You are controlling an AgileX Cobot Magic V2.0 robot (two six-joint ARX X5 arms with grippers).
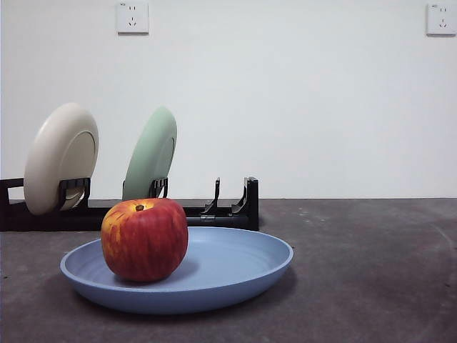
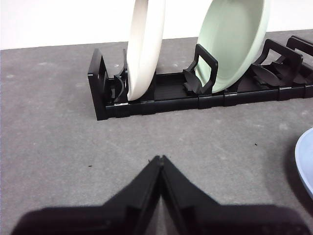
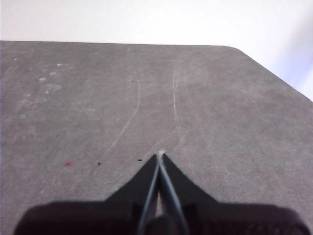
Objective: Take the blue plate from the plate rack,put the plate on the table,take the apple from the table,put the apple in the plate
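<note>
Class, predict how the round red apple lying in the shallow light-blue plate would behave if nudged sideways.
The round red apple would probably roll, since it rests on a small curved base. The shallow light-blue plate's raised rim would likely stop it. Its glossy skin may be slippery.

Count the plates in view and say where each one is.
3. The cream plate stands on edge at the left end of the rack, the green plate stands in the next holder, and the blue plate lies flat on the table, holding the apple.
</note>
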